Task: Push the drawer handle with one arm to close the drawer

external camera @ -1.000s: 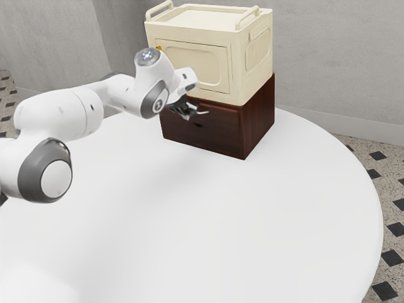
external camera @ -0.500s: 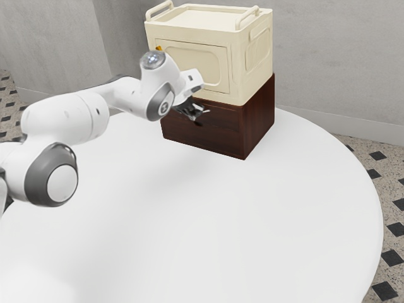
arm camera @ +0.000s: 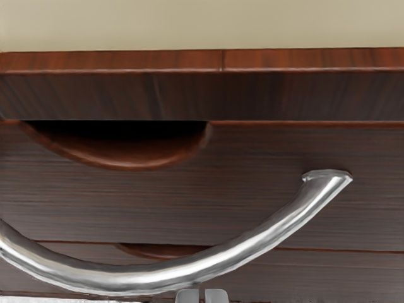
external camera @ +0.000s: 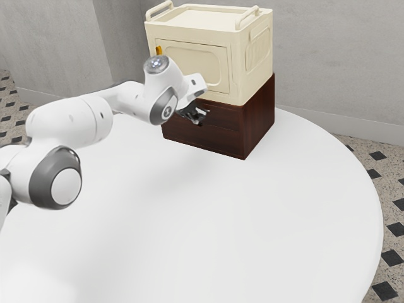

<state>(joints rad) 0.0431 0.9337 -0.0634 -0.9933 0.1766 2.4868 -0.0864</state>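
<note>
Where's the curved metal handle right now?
In the wrist view, the handle is by the hand, in front of the dark wooden drawer unit, on its side facing the arm.

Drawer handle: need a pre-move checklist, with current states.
1. Handle in wrist camera's sight: ok, the curved metal handle crosses in front of the drawer front.
2. Gripper on the right side of the cabinet for a push: ok, the gripper is at the front of the wooden cabinet.
3. Gripper touching the handle: cannot tell.
4. Gripper open or shut: cannot tell.
5. Drawer fully closed: cannot tell; in the exterior view no drawer plainly stands out.
6. Cream box steady on the cabinet: ok, it sits upright on top.
</note>
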